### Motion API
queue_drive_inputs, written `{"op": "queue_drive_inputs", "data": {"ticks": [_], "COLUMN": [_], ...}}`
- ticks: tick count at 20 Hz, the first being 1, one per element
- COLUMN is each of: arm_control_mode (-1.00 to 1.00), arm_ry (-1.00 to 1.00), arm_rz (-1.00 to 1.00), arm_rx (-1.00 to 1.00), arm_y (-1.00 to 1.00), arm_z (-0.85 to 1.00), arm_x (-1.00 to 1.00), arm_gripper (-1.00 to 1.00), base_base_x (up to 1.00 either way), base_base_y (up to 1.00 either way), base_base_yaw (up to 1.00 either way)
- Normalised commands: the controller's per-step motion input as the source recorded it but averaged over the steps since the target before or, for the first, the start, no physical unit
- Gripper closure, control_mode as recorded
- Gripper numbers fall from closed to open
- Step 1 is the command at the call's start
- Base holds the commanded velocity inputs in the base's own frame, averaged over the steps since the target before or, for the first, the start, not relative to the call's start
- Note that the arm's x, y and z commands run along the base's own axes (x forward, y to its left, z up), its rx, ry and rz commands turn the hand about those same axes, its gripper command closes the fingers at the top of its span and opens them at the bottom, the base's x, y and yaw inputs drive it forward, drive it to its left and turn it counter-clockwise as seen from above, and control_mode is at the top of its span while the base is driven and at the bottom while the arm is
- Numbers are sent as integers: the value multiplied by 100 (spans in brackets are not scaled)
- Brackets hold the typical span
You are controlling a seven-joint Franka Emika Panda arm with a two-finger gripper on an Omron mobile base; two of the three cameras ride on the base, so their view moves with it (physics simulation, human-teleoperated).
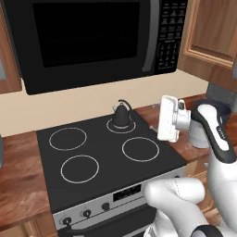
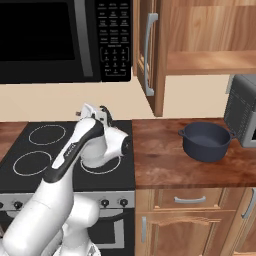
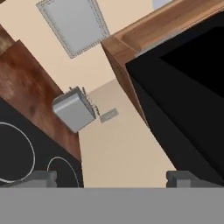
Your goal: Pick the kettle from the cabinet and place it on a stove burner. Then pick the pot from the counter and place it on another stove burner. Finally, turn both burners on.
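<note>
The kettle [image 1: 121, 115] is already sitting on the back right burner [image 1: 121, 125] of the stove, so the pot [image 2: 206, 141] is coming next – it is standing on the counter [image 2: 160, 160], well to the right of the gripper [image 3: 111, 177], which is hanging open and empty, facing away toward the left wall

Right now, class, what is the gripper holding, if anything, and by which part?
Nothing. The gripper is open and empty; the kettle sits free on the rear burner, and the pot rests on the counter.
</note>
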Motion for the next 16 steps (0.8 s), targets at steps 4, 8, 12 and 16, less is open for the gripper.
{"op": "queue_drive_inputs", "data": {"ticks": [4, 8, 12, 16], "arm_control_mode": [-100, -100, -100, -100], "arm_ry": [-9, -10, -12, -14], "arm_rz": [-2, 0, 0, 0], "arm_rx": [-17, -19, -21, -25], "arm_y": [16, 11, 1, 0], "arm_z": [22, 17, 10, 11], "arm_x": [-39, -32, -24, -20], "arm_gripper": [-100, -100, -100, -100], "base_base_x": [0, 0, 0, 0], "base_base_y": [0, 0, 0, 0], "base_base_yaw": [0, 0, 0, 0]}}
